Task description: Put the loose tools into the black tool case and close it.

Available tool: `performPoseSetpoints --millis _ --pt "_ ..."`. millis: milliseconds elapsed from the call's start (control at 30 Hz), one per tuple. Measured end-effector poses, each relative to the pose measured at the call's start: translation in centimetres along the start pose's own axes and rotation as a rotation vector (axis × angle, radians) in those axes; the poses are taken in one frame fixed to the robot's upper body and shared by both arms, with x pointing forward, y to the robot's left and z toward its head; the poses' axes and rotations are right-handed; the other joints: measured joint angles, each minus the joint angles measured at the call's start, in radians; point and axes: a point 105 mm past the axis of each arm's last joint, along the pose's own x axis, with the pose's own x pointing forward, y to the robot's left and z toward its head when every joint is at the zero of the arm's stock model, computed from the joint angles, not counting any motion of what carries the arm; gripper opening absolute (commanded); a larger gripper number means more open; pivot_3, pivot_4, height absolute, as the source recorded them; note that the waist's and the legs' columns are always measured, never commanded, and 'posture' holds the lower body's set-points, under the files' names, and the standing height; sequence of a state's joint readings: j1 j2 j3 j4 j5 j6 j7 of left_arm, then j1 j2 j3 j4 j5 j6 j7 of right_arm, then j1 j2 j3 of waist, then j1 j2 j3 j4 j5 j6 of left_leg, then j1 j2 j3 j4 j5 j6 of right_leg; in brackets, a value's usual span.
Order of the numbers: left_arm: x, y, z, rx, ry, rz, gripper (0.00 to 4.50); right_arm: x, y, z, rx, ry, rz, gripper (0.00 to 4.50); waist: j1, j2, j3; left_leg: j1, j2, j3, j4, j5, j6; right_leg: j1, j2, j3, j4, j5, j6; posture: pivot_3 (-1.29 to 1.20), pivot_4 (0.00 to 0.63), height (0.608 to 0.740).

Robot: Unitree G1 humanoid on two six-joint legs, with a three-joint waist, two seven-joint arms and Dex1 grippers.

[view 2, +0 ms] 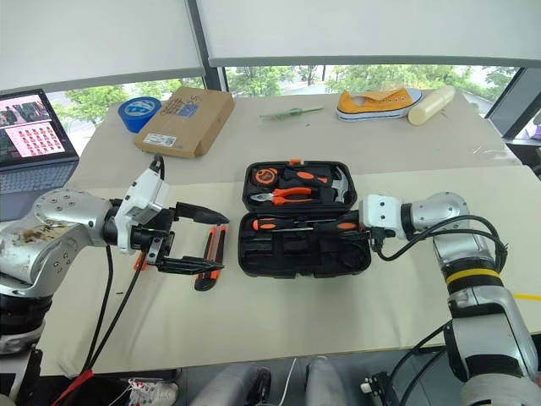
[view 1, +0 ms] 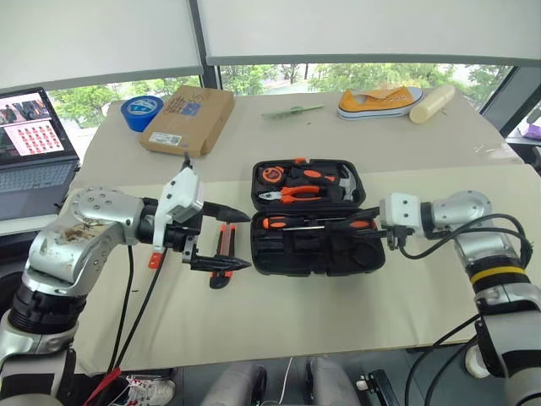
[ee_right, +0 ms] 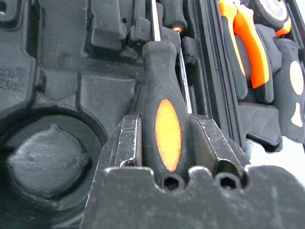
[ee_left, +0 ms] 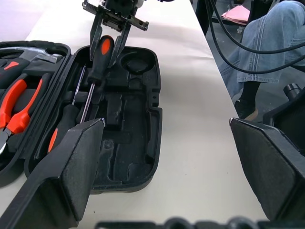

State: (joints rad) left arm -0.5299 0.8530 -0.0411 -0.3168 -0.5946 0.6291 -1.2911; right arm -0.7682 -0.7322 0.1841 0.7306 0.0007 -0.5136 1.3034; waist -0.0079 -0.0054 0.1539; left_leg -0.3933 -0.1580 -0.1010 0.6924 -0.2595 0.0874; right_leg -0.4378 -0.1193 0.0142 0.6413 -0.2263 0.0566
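While lying open on the pale table (view 1: 279,313), black tool case (view 1: 314,254) sits at centre, lid half towards twelve o'clock, tray half towards six. Seated in the lid half: orange-handled pliers (view 1: 292,194), hammer (view 1: 345,179) and tape measure (view 1: 271,174). In the tray half, along the edge nearest the hinge, a thin screwdriver (view 1: 296,222) with orange grip.

At three o'clock of the case, right gripper (ee_left: 110,36) clamped on the handle of the larger silver-shafted screwdriver (ee_right: 164,119), one finger each side of the orange-inlaid grip, shaft pointing into the tray beside the thin one.

At nine o'clock of the case, left gripper (view 1: 230,240) held above the table, fingers spread wide, gripping nothing. Just below and behind it on the cloth, the utility knife (view 1: 224,254), orange and black, lying outside the case.

Further off, towards eleven o'clock: brown cardboard box (view 1: 188,118), blue tape roll (view 1: 141,111), laptop (view 1: 30,152). Towards one o'clock: yellow shoe (view 1: 380,102).
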Motion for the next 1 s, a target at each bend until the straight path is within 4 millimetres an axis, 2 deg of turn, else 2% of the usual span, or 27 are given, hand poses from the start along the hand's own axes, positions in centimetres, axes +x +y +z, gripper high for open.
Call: performPoseSetpoints --millis 67,133,200,300,400,500,667,833,1000 --pt "0.0 0.0 0.0 0.003 -0.001 0.001 4.5 0.1 -0.1 0.0 0.0 -0.002 0.001 2.06 -0.001 0.0 0.0 0.0 0.0 0.0 0.0 0.0 0.0 0.0 0.0 0.0 0.0 0.0 0.0 0.0 0.15 0.735" --pt "0.0 0.0 0.0 0.004 -0.001 0.001 4.5 0.1 -0.2 0.0 0.008 0.001 -0.007 2.53 -0.001 0.0 0.0 0.0 0.0 0.0 0.0 0.0 0.0 0.0 0.001 0.0 0.0 0.0 0.0 0.0 0.15 0.735" --pt "0.0 0.0 0.0 0.004 0.0 0.001 4.5 0.0 -0.5 0.4 0.039 -0.019 -0.018 3.27 -0.001 0.0 0.0 0.0 0.0 0.0 0.0 0.0 0.0 0.0 0.001 0.0 0.0 0.0 0.0 0.0 0.15 0.735" --pt "0.0 0.1 0.1 0.009 -0.001 0.002 4.5 0.5 -1.2 2.1 0.104 -0.099 -0.034 4.27 -0.004 0.0 0.0 0.0 0.001 0.0 0.0 0.0 0.0 0.0 0.001 0.0 0.0 0.0 0.0 0.0 0.15 0.735" --pt "-0.1 0.2 0.2 0.017 -0.001 0.003 4.5 0.5 -1.9 3.1 0.142 -0.131 -0.063 4.27 -0.004 0.0 0.0 0.0 0.001 0.0 0.0 0.0 0.0 0.0 0.001 0.0 0.0 0.0 0.0 0.0 0.15 0.735" --pt "0.0 0.4 -0.1 0.007 0.004 0.007 4.5 0.8 -2.2 3.4 0.175 -0.133 -0.073 3.45 -0.002 0.0 0.0 0.0 0.001 0.0 0.0 0.0 0.0 0.0 0.001 0.0 0.0 0.0 0.0 0.0 0.15 0.735" --pt "0.2 0.5 0.0 0.013 0.002 0.004 4.5 1.4 -2.1 3.5 0.207 -0.136 -0.067 1.69 -0.004 0.0 0.0 0.0 0.001 0.0 0.0 0.0 0.0 -0.001 0.001 0.0 0.0 0.0 0.0 0.0 0.15 0.735" --pt "0.1 0.8 -0.2 0.02 0.01 0.015 4.5 2.1 -1.1 2.9 0.221 -0.112 -0.041 0.05 -0.004 0.0 0.0 0.0 0.001 0.0 0.0 0.0 0.0 -0.001 0.001 0.0 0.0 0.0 0.0 0.0 0.15 0.735" --pt "0.1 0.9 0.1 0.035 0.006 0.014 4.5 3.0 -0.3 3.0 0.224 -0.115 -0.002 0.05 -0.004 0.0 0.0 0.0 0.001 0.0 0.0 0.0 0.0 -0.001 0.001 0.001 0.0 0.0 0.0 0.0 0.15 0.735"
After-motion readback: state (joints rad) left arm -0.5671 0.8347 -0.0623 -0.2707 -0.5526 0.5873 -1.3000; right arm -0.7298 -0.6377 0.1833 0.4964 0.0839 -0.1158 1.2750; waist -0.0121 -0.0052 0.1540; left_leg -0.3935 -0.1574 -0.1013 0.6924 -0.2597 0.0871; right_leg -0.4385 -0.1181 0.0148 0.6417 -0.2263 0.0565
